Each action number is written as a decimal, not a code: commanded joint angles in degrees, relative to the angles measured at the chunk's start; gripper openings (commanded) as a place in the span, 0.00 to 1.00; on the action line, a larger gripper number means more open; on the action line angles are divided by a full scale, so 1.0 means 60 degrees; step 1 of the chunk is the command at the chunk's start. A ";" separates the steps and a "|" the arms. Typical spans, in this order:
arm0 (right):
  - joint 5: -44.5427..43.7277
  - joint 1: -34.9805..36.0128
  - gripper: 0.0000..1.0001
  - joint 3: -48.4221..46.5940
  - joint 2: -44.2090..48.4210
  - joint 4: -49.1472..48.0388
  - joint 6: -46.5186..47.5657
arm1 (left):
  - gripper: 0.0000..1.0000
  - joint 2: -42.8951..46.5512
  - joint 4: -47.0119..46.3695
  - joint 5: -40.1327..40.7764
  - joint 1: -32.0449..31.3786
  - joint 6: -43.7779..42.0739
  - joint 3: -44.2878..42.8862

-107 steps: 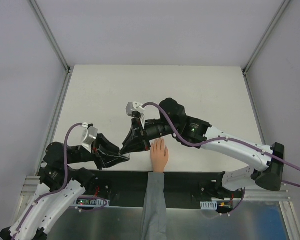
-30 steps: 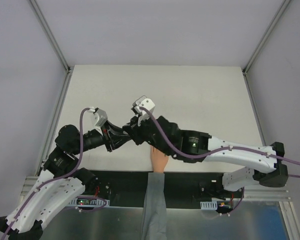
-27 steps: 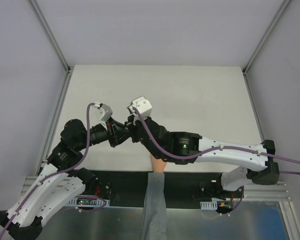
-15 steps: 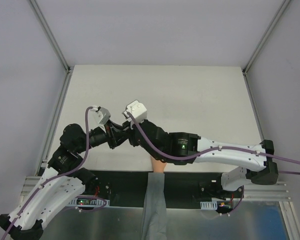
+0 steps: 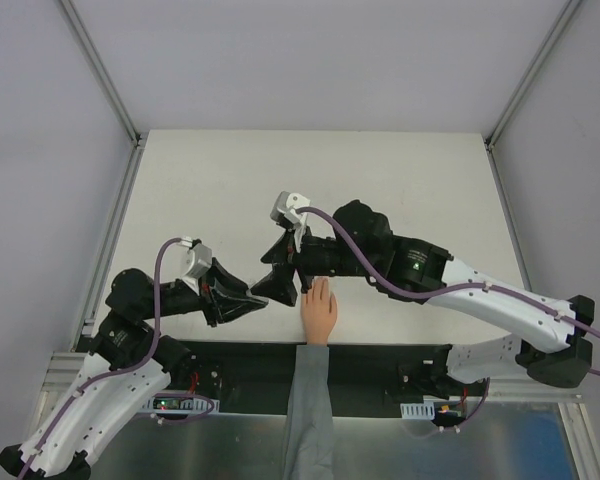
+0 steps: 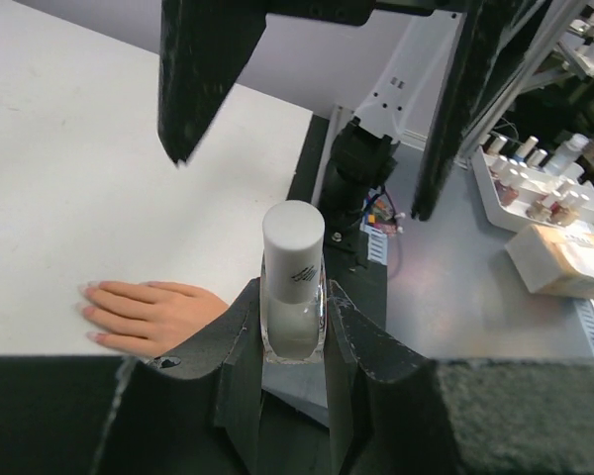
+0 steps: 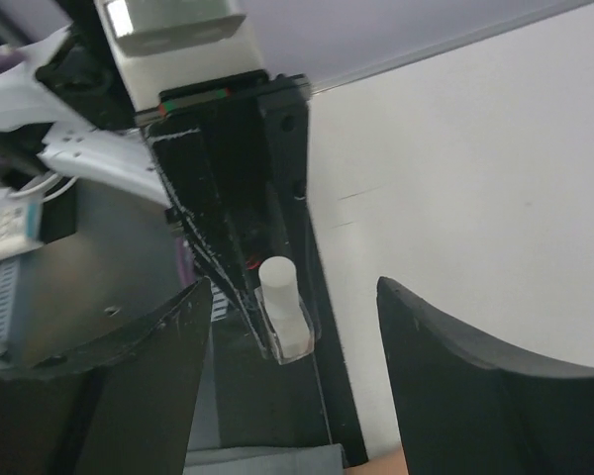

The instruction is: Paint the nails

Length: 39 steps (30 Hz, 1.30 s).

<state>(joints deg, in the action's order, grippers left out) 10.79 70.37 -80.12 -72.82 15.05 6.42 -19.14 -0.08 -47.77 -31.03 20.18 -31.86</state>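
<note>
A small clear nail polish bottle point(image 6: 293, 287) with a white cap stands upright between the fingers of my left gripper point(image 6: 294, 291), which is shut on it. The peach-coloured hand point(image 5: 318, 309) in a grey sleeve point(image 5: 307, 410) lies flat at the table's near edge, right of the left gripper point(image 5: 252, 302). Its tiny pale nails point(image 6: 84, 311) show at the fingertips. My right gripper point(image 7: 292, 285) hangs open just above the bottle point(image 7: 285, 315), touching nothing. In the top view the right gripper point(image 5: 281, 279) sits just left of the fingertips.
A black strip point(image 5: 380, 362) runs along the table's near edge under the sleeve. Off the table to the right, a white tray point(image 6: 535, 193) holds several small bottles, with a pale box point(image 6: 564, 259) beside it. The white table point(image 5: 400, 190) stretches behind both arms.
The right gripper has opened and drawn back from the bottle's cap toward the right, uncovering the hand. The left gripper has carried the bottle down toward the near edge.
</note>
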 commanded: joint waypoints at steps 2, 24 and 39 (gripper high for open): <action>0.4147 -0.0390 0.66 0.0286 -0.0226 -0.1452 -0.0219 | 0.00 0.0099 -0.0807 -0.1325 0.0059 0.0605 -0.0359; 0.4065 -0.0493 0.01 0.0724 -0.0521 -0.1850 -0.0368 | 0.00 0.0274 -0.0035 0.0721 0.0059 0.0022 -0.1149; -1.1247 0.3110 0.01 -0.1413 -0.1882 0.0865 -0.1627 | 0.00 -0.1629 0.0658 0.5970 0.0059 -0.1065 -0.1546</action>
<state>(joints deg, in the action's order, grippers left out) -39.59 85.32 -86.17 -83.02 13.15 -1.02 -25.04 8.14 -27.27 -32.27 13.78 -39.42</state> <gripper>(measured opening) 0.177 0.235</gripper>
